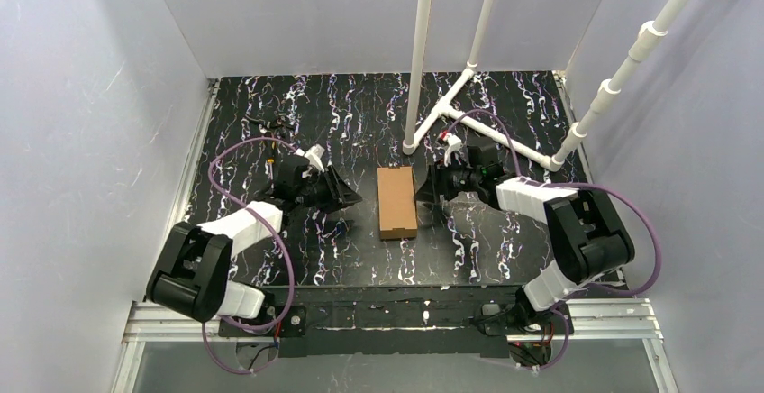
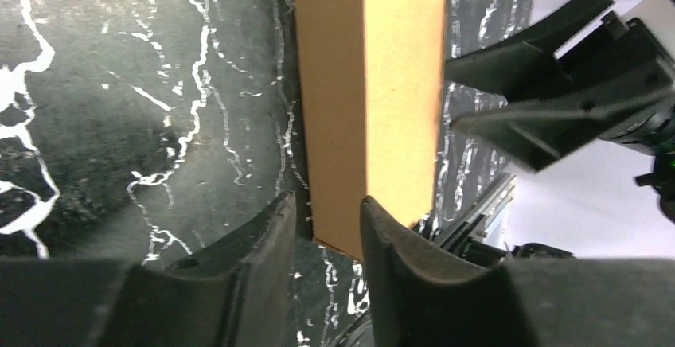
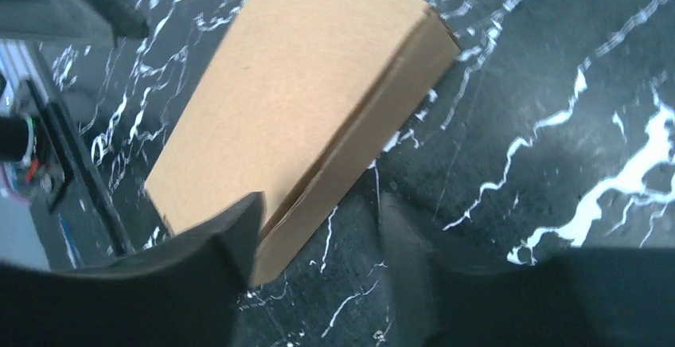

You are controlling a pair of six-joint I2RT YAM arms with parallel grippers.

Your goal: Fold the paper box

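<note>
Rail: I see the metal rail (image 1: 396, 314) along the bottom edge of the overhead view, carrying both arm bases.
Left arm: the left arm (image 1: 236, 226) reaches from the lower left toward mid-frame.
Left jaws: parted by a narrow gap, gripping nothing. In my wrist view the fingertips (image 2: 271, 228) frame the near corner of the paper box (image 2: 374, 84). From overhead they stand just beside its left long side, apart from it.
Right arm: the right arm (image 1: 541, 199) comes in from the lower right.
Right jaws: spread wide and empty. The tips sit at the right long edge of the box, and I cannot tell whether they touch it.
Paper box: folded shut, lying flat at centre frame (image 1: 397, 202), long sides running bottom to top, between the two sets of jaws.
Surface: the surface (image 1: 342, 114) is black with white marbling.
Pipes: a white pipe frame (image 1: 420, 50) stands behind the box, upper centre and right.
Walls: pale walls (image 1: 297, 5) close the top and sides.
</note>
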